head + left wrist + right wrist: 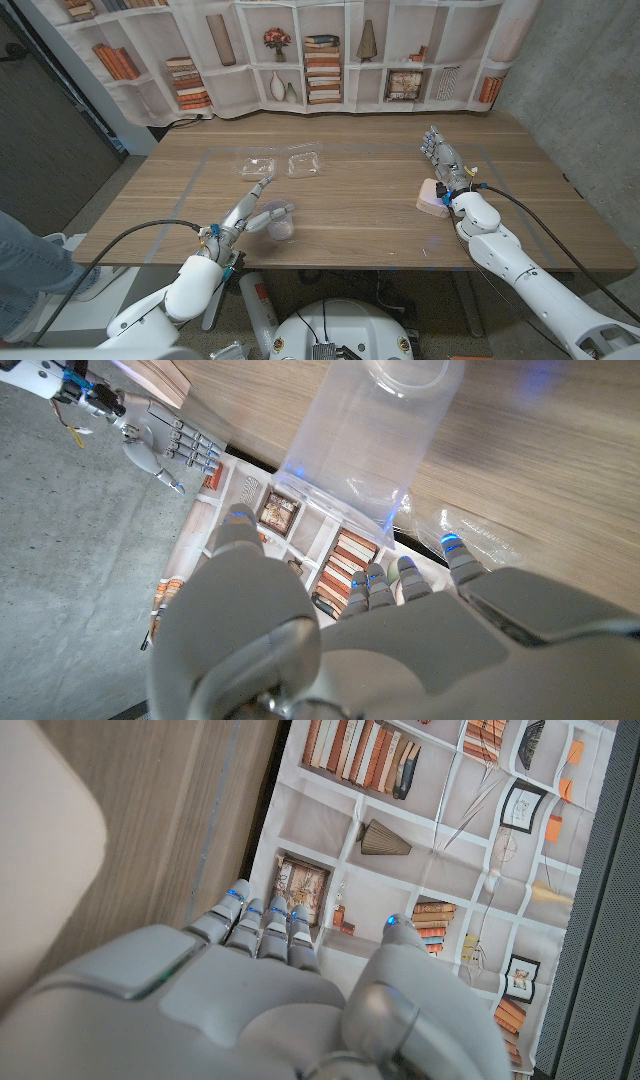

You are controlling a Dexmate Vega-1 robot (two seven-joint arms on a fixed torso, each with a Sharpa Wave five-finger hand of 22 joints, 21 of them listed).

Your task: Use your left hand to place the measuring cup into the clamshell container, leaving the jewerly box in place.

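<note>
The clear plastic measuring cup sits near the table's front edge, left of centre. My left hand is right beside it on its left, fingers stretched out toward the far side and holding nothing. In the left wrist view the cup stands just ahead of the spread fingers. The open clear clamshell container lies farther back, beyond the hand. The pale pink jewelry box sits on the right. My right hand stands by its far side, fingers extended and empty. The box blurs large in the right wrist view.
A bookshelf-print curtain hangs behind the table's far edge. A person's leg in jeans shows at the left edge. Bare wood lies between the cup and the jewelry box.
</note>
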